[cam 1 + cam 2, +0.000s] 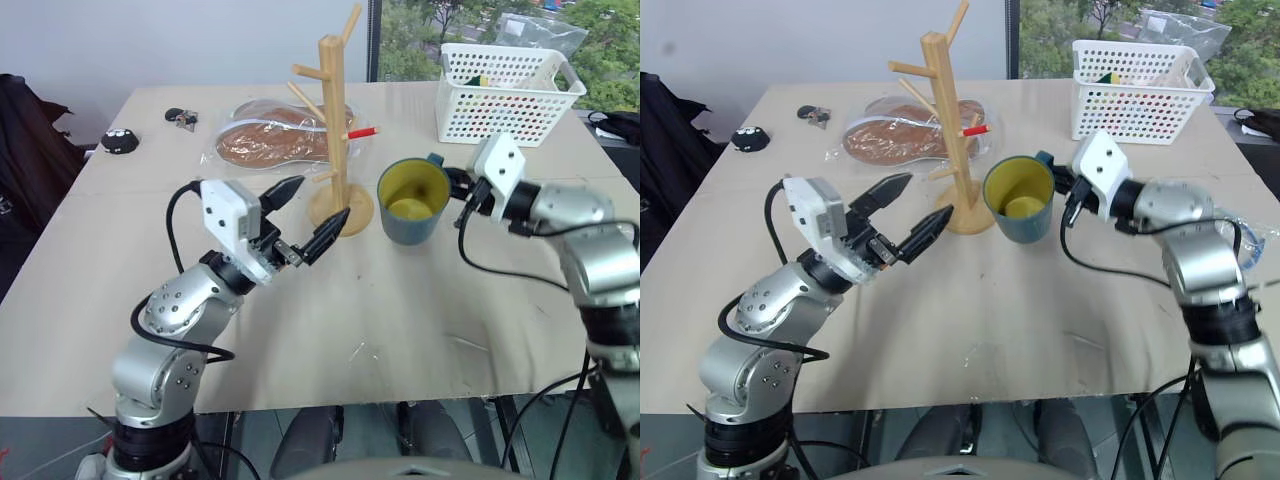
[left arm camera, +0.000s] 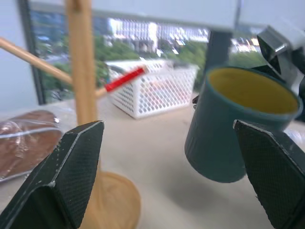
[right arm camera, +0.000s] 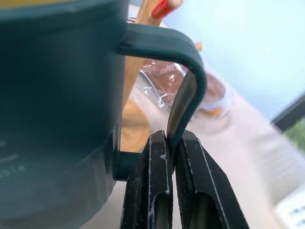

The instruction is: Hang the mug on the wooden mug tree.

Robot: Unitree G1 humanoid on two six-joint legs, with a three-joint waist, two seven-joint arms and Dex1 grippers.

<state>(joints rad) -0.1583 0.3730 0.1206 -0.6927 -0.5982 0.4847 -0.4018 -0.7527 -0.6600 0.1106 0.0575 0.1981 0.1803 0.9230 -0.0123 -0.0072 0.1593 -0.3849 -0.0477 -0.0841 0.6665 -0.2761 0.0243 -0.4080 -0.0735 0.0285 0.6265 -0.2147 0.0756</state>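
A pale table [image 1: 420, 330] stood before a window, with the left gripper [image 1: 305, 222] spread empty near the base of the wooden mug tree [image 1: 334, 110]. Just right of the tree, the mug [image 1: 412, 202] hung in the air, its handle [image 3: 183, 62] pinched by the right gripper [image 3: 172, 148]. To hang it well, the loop probably needed lifting above a slanted peg, then lowering over its tip.

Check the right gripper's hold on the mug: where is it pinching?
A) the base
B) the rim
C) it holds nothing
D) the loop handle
D: in the right wrist view the right gripper is shut on the mug's blue loop handle, the mug lifted beside the wooden mug tree.
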